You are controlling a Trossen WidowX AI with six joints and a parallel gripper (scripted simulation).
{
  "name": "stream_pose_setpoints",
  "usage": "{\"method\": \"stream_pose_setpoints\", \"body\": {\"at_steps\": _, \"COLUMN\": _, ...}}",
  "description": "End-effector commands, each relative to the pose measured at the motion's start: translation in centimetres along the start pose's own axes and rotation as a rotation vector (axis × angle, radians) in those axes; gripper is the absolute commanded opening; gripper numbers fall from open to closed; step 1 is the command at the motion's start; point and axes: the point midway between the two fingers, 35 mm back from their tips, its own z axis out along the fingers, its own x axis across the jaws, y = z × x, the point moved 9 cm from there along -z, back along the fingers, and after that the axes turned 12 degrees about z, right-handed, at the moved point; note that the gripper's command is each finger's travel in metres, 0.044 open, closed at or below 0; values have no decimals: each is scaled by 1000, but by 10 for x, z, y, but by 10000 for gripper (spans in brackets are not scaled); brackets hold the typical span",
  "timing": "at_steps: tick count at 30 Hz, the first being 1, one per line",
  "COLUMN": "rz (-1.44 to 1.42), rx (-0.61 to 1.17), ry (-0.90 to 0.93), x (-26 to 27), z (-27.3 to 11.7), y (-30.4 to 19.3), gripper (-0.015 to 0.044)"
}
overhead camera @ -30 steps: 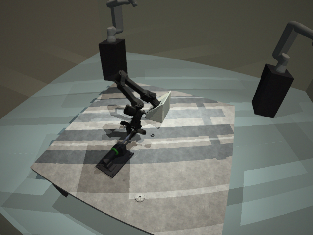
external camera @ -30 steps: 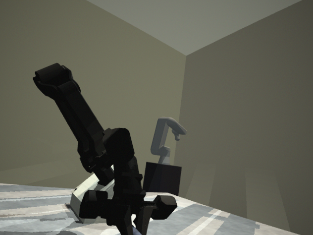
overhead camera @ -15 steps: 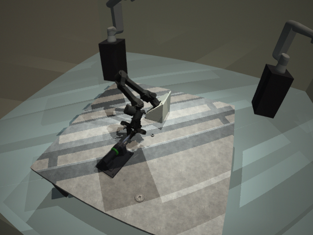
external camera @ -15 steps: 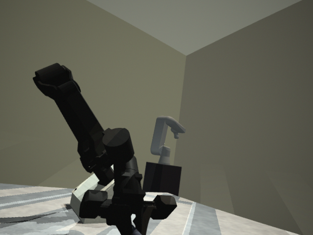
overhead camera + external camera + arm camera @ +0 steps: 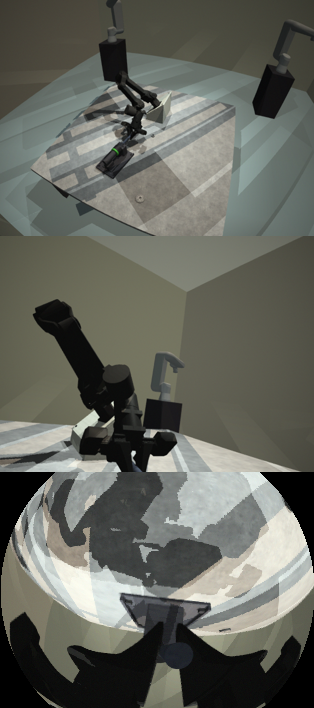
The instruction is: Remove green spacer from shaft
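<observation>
The dark fixture's base plate [image 5: 113, 174] [image 5: 192, 612] lies on the table, with a dark block and a thick dark cylindrical part on it. The green spacer [image 5: 115, 152] sits as a ring around the dark assembly, above the plate and off the table. The blue-grey shaft [image 5: 126, 139] [image 5: 136, 468] [image 5: 178, 656] sticks out of the fixture toward the arm. My gripper [image 5: 130, 135] [image 5: 169, 626] is shut on the shaft's outer part. The fingers also show at the bottom edge in the exterior view. Other spacers and the shaft's depth in the housing cannot be made out.
A pale angled bracket [image 5: 164, 107] [image 5: 85, 422] stands close behind the arm. A small nut-like part [image 5: 152, 134] lies right of the gripper in the top view. A round disc [image 5: 138, 197] lies near the table's front. Two grey arms on black pedestals [image 5: 274, 91] [image 5: 113, 59] stand beyond the table.
</observation>
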Motion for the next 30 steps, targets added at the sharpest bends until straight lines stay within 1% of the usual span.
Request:
{"method": "stream_pose_setpoints", "body": {"at_steps": 1, "rz": 4, "rx": 1, "ry": 0, "x": 0, "z": -1, "y": 1, "gripper": 0}}
{"method": "stream_pose_setpoints", "body": {"at_steps": 30, "rz": 4, "rx": 1, "ry": 0, "x": 1, "z": -3, "y": 3, "gripper": 0}}
